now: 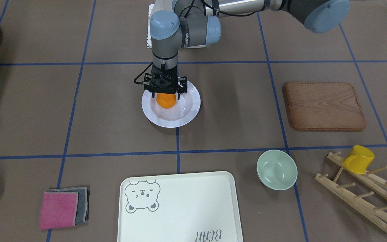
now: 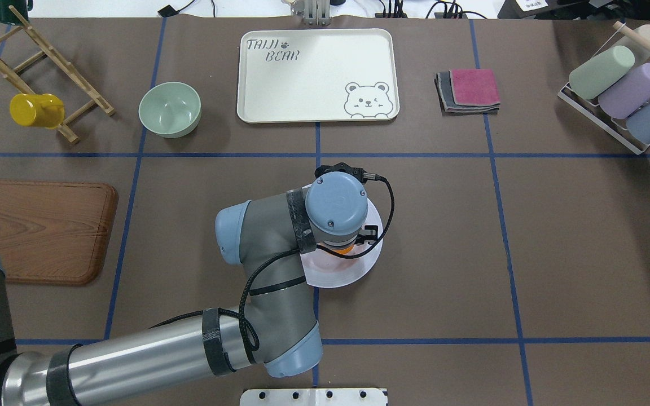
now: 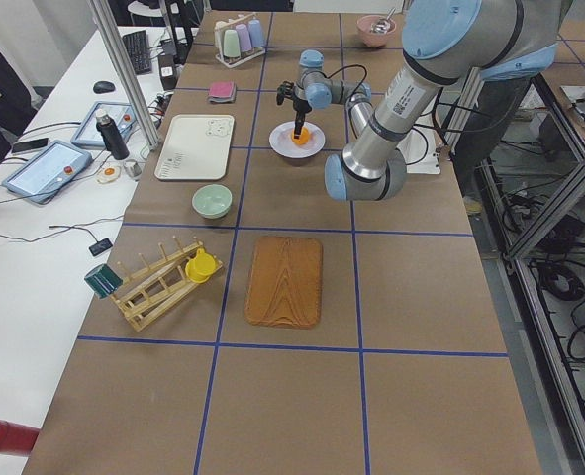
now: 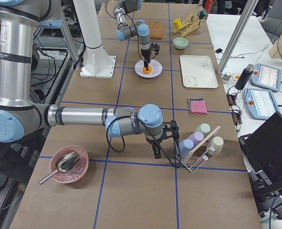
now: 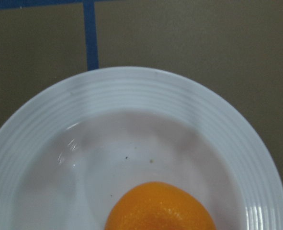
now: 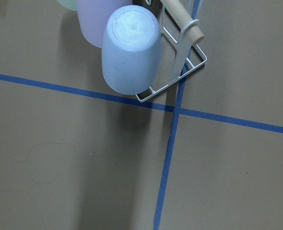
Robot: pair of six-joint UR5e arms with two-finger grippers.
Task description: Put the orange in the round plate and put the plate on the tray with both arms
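Exterior front-facing: left pincer (image 1: 166, 95) is spread astride the orange (image 1: 166, 101), seated in the round plate (image 1: 188, 111); straight-up withdrawal is advised. The right pincer (image 4: 156, 153) is open.

The orange (image 1: 166, 101) lies in the round plate (image 1: 171, 118); the tray (image 1: 180, 208) well apart.

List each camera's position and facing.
Front-facing: opposite robot, looking down; left gripper at round plate.
Overhead: behind robot, facing forward; left arm, tray.
Exterior left: table end; left arm nearest.
Exterior right: other end; right arm nearest.
Left wrist: down onto orange; no arm.
Right wrist: down at blue cup; no arm.
All exteriors share plate.
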